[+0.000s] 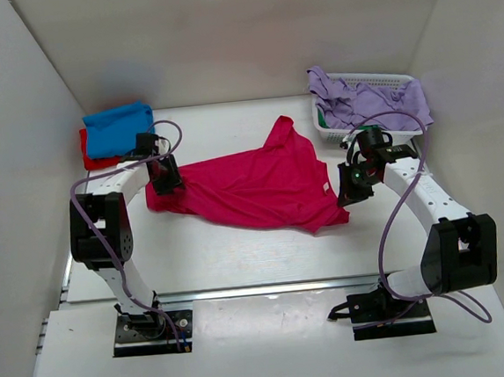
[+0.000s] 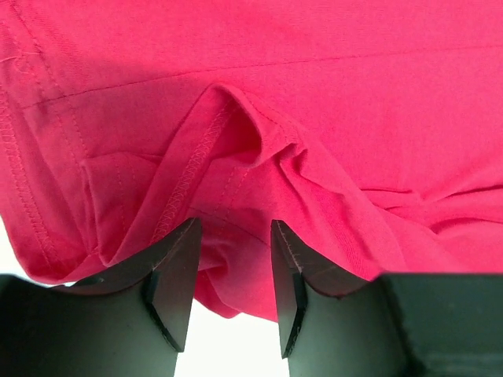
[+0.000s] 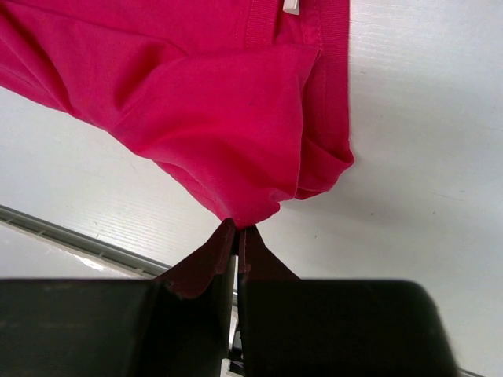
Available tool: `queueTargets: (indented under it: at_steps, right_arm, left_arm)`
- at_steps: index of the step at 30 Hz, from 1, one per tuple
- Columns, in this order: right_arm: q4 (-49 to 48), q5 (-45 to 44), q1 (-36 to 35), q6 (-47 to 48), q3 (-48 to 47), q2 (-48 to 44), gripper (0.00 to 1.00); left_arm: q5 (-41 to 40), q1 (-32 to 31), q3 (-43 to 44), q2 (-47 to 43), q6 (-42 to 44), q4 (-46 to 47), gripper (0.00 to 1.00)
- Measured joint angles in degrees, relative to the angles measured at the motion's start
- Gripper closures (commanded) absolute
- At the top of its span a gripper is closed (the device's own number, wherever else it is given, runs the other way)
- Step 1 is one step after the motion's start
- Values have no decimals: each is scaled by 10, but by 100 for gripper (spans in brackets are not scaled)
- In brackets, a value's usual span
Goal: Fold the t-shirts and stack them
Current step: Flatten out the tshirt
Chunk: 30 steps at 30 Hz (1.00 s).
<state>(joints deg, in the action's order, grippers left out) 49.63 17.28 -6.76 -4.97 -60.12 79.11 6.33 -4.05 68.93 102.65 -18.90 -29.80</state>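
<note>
A crimson-pink t-shirt point(image 1: 252, 184) lies spread and creased across the middle of the table. My left gripper point(image 1: 165, 183) is at its left edge. In the left wrist view that gripper point(image 2: 234, 236) is open, with bunched hem folds of the shirt point(image 2: 314, 118) lying loose between and beyond the fingertips. My right gripper point(image 1: 348, 199) is shut on the shirt's right corner. In the right wrist view the cloth point(image 3: 220, 102) fans out from the pinched tips of that gripper point(image 3: 237, 229), and a small white label point(image 3: 291, 6) shows at the top. A folded blue t-shirt point(image 1: 119, 128) lies on a red one point(image 1: 95, 156) at the back left.
A white slatted basket point(image 1: 375, 79) with lilac cloth point(image 1: 368, 103) spilling over it stands at the back right, just behind my right arm. White walls close in the table on three sides. A metal rail point(image 1: 243, 291) runs along the near edge.
</note>
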Motion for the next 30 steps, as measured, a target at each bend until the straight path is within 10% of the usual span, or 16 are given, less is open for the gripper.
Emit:
queueTargets:
  at_steps: [20,30]
  right_arm:
    - [-6,8,0,0,1,0,100]
    - [-6,8,0,0,2,0,99]
  left_arm:
    - [-36,-2,0,17,11,-2,49]
    - [-24,-3,1,19,8,-2,100]
